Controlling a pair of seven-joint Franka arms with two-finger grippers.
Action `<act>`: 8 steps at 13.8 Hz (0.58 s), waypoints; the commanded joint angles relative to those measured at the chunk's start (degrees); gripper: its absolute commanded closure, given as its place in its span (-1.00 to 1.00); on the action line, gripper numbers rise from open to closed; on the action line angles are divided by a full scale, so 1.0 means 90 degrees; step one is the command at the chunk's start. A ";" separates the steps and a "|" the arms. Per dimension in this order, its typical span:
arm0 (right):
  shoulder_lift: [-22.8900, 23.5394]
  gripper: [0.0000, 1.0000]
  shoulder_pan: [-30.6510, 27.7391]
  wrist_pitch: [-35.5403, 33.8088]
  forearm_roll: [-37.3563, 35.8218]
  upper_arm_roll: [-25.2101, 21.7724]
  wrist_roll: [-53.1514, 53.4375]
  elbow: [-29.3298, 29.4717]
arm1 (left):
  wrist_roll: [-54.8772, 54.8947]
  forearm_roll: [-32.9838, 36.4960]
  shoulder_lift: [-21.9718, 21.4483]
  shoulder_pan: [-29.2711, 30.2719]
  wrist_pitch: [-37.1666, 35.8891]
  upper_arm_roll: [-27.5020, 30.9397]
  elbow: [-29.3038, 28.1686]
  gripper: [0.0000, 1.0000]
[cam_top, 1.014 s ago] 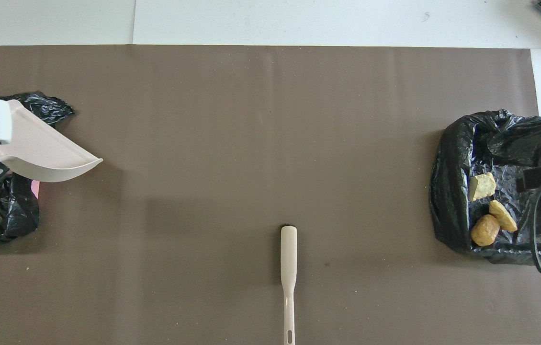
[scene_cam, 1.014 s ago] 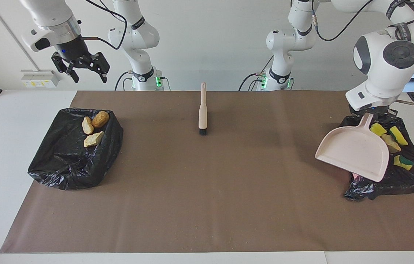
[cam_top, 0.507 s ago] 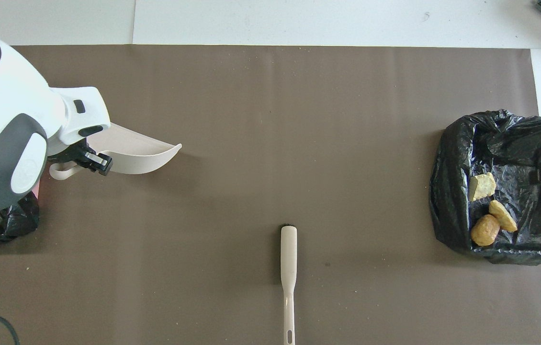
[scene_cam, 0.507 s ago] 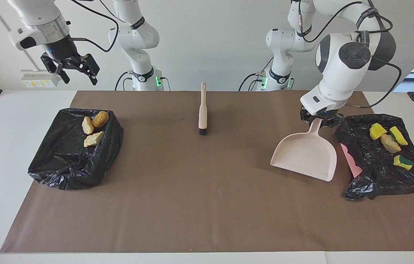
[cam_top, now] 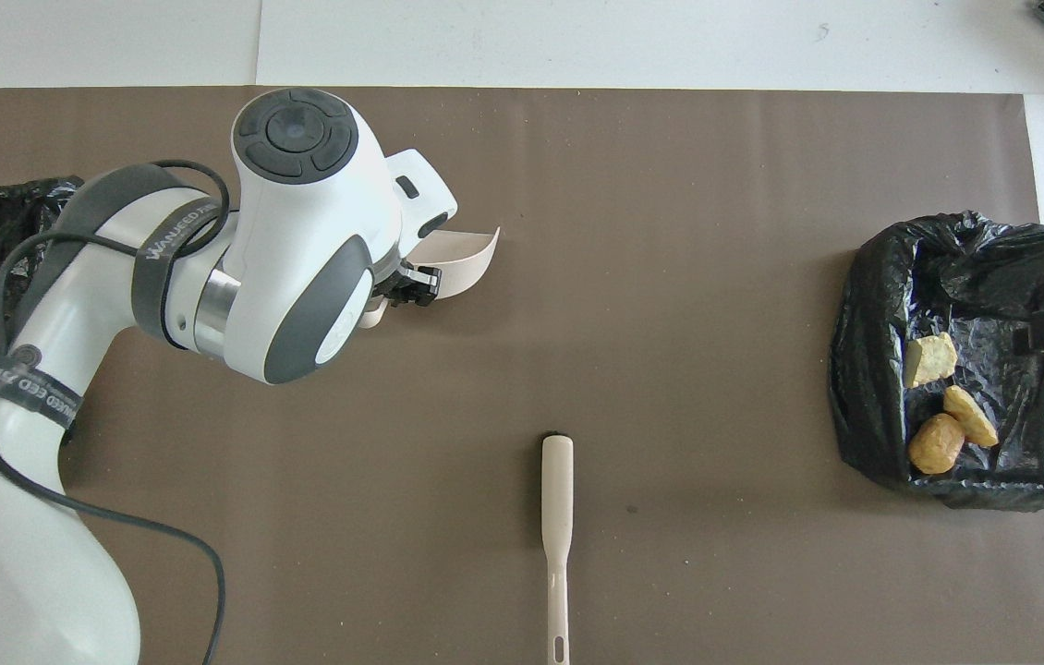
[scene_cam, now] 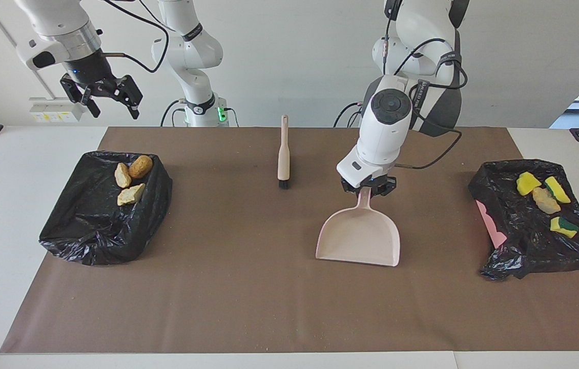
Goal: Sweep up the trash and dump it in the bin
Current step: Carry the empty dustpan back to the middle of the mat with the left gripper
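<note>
Trash [scene_cam: 129, 180] all in bins [scene_cam: 105, 207]; mat [scene_cam: 248, 287] swept. Left gripper [scene_cam: 369, 188] clamps empty dustpan [scene_cam: 360, 238]; right gripper [scene_cam: 110, 100] wide, waits over the right arm's bin.

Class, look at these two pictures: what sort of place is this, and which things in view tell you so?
Probably a robotics lab. Two robot arms are mounted at a table covered with a brown mat; the left claw holds a pink dustpan, and cables trail from the arms.

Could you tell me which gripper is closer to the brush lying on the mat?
Left. The left gripper, holding the dustpan, is beside the brush; the right gripper waits near its bin.
</note>
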 commanded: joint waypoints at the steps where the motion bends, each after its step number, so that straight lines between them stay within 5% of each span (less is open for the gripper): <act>1: -0.0068 -1.00 -0.0005 0.0046 -0.0042 0.0018 -0.0099 -0.0108 | -0.0236 -0.0103 0.0069 -0.0113 0.0548 -0.0154 0.0158 1.00; 4: -0.0068 -1.00 -0.0005 0.0046 -0.0042 0.0018 -0.0099 -0.0108 | -0.0819 -0.0093 0.0176 -0.0455 0.1572 -0.0174 -0.0143 1.00; 8: -0.0068 -1.00 -0.0005 0.0046 -0.0042 0.0018 -0.0099 -0.0108 | -0.1465 -0.0015 0.0361 -0.0904 0.1781 -0.0184 -0.0184 1.00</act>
